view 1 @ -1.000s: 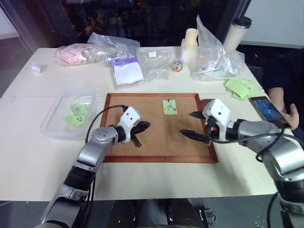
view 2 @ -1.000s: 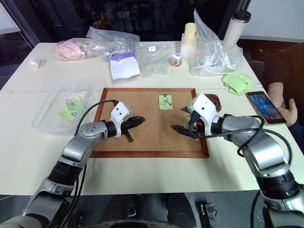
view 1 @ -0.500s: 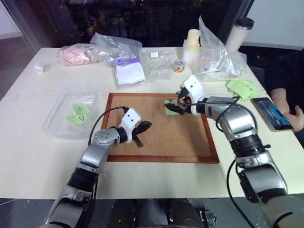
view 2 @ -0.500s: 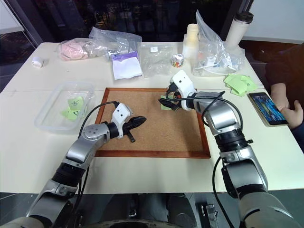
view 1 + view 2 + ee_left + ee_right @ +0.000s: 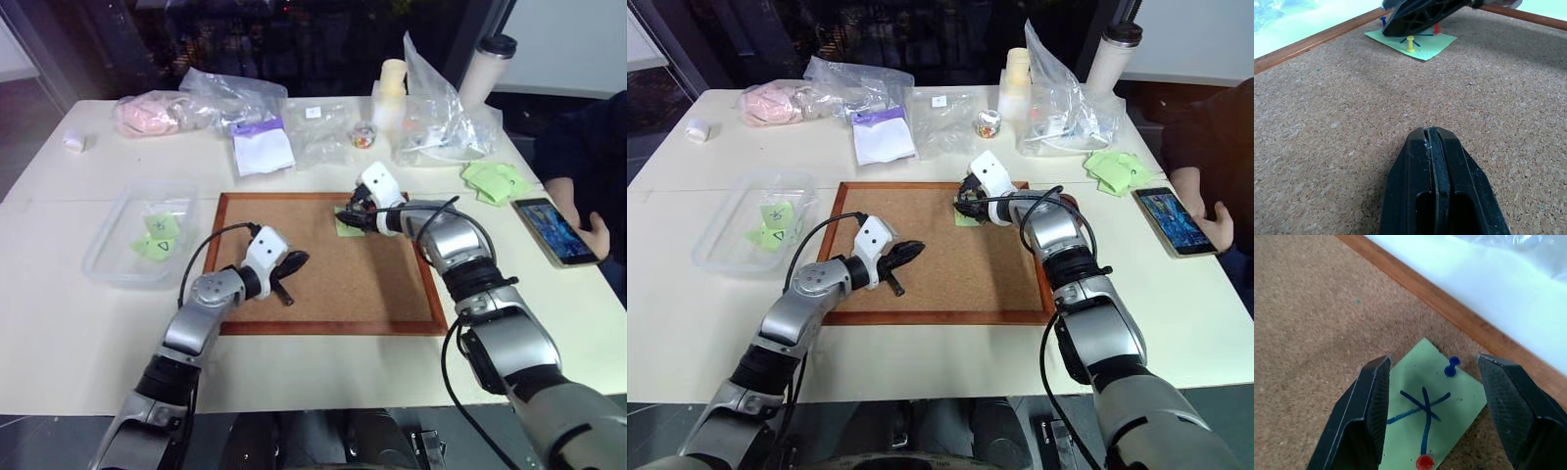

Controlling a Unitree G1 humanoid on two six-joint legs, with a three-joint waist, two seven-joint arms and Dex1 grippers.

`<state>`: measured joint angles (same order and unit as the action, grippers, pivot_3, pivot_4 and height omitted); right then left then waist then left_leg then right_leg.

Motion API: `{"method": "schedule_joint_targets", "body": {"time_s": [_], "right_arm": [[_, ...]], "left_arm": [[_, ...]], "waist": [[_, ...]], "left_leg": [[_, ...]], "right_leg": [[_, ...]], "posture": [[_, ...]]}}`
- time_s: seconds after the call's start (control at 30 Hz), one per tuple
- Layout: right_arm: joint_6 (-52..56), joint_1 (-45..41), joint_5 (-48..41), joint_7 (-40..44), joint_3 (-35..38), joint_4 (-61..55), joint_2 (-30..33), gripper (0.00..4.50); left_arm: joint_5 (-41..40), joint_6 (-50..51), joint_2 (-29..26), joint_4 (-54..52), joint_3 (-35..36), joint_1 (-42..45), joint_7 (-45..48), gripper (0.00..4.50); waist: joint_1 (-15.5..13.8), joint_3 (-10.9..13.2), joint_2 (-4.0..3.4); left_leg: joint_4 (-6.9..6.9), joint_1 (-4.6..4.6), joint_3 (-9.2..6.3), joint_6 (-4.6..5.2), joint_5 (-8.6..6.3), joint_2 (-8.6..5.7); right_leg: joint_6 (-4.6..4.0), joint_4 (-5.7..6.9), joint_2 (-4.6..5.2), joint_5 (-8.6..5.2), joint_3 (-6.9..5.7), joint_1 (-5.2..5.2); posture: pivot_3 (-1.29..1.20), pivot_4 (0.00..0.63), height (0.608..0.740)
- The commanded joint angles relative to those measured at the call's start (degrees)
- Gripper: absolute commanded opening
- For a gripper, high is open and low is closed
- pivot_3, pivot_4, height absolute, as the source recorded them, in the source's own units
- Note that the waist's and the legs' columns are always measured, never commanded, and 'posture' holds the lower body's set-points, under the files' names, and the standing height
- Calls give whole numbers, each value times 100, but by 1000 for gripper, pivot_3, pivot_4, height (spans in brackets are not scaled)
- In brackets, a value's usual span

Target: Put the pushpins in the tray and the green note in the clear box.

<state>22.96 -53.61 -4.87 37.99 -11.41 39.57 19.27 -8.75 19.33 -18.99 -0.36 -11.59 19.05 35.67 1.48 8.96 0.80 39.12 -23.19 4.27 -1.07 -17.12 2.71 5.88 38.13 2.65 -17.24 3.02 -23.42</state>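
The green note [image 5: 1425, 426], with a blue star scribble, lies pinned near the far edge of the cork board [image 5: 323, 294]. Three pushpins stand in it: blue [image 5: 1451, 367], red [image 5: 1424, 462] and yellow [image 5: 1410, 43]. My right gripper [image 5: 1435, 364] hovers open just over the note, one finger on each side, holding nothing. My left gripper [image 5: 294, 262] rests shut and empty on the cork, nearer me and to the left. The clear box [image 5: 108, 264] sits left of the board with other green notes inside. A sliver of the tray [image 5: 1071, 202] peeks out behind my right forearm.
Clear plastic bags, a purple-topped pad [image 5: 263, 147], a small cup of coloured bits [image 5: 365, 137], stacked white cups [image 5: 392, 83] and a tumbler [image 5: 487, 69] line the far side. Loose green notes [image 5: 498, 181] and a phone [image 5: 554, 230] under a person's hand lie at the right.
My right gripper has swung from the board's near right area to its far edge, over the green note, and its jaws have narrowed a little. The left gripper has stayed put.
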Motion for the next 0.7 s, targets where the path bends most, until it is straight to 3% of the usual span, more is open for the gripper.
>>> {"method": "schedule_joint_targets", "body": {"time_s": [0.03, 0.13, 0.27, 0.67, 0.7], "right_arm": [[-298, -258, 93, 1, 151, 281, -66, 2868], [-383, -356, 100, 3, 209, 549, -133, 2026], [-470, -393, 193, 75, 224, 757, -161, 186], [-373, -491, 241, 123, 327, 597, -235, 87], [-311, -493, 230, 136, 339, 578, -230, 320]], "left_arm": [[31, 226, -32, 38, 5, -163, -15, 0], [41, 254, -39, -33, 4, -216, -29, 0], [52, 288, -34, -102, 19, -266, -35, 0], [91, 308, -40, -70, -11, -276, -28, 0], [93, 304, -38, -65, -15, -269, -25, 0]], "waist": [[24, 0, 0], [84, 0, 0], [107, 0, -1], [112, 0, -1], [111, 0, -1]], "left_leg": [[0, 0, 0, 0, 0, 0], [-2, -1, -1, 0, 0, 0], [-2, 0, -1, -1, 0, 1], [-3, 1, -1, -1, 0, 5], [-3, 1, -1, -1, 0, 5]], "right_leg": [[0, 0, 0, 0, 0, 0], [0, 0, 1, 0, 0, 1], [0, 0, 3, 0, 0, 1], [0, 1, 4, 0, 1, 1], [0, 1, 4, 0, 1, 1]], "posture": [[0, 150, 740], [0, 150, 740], [0, 150, 740], [0, 150, 740], [0, 150, 740]]}}
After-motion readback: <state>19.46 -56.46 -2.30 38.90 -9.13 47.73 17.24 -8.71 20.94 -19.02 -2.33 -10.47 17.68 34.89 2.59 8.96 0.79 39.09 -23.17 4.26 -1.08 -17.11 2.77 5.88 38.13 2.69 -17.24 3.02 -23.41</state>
